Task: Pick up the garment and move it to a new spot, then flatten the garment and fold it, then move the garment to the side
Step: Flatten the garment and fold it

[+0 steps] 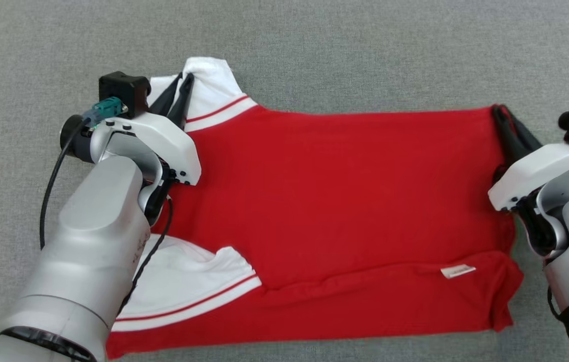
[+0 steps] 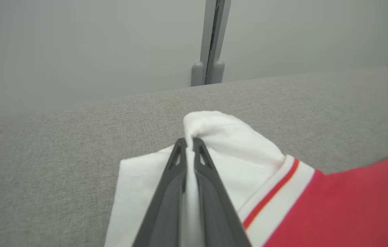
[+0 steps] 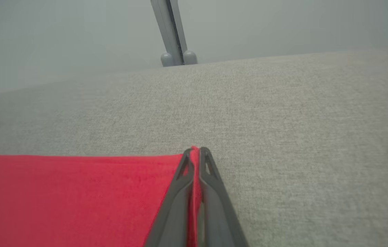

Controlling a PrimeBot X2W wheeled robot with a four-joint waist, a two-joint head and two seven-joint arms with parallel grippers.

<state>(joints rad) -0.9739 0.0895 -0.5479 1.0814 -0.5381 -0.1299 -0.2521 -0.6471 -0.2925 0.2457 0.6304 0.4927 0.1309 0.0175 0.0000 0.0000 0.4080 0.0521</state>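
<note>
the pale forearm (image 1: 88,251) of the left arm sits nearest, at 7 o'clock in the head view. the left gripper (image 1: 186,76), at 10 o'clock, is pinched on the white sleeve (image 1: 214,90) of the red garment (image 1: 339,201). the right gripper (image 1: 499,109), at 3 o'clock, is pinched on the garment's red corner. the garment lies spread across the middle of a grey woven surface (image 1: 364,45). past the surface's far edge, at 12 o'clock in the left wrist view, stands a plain pale wall (image 2: 77,51) with a grey upright post (image 2: 212,41).
</note>
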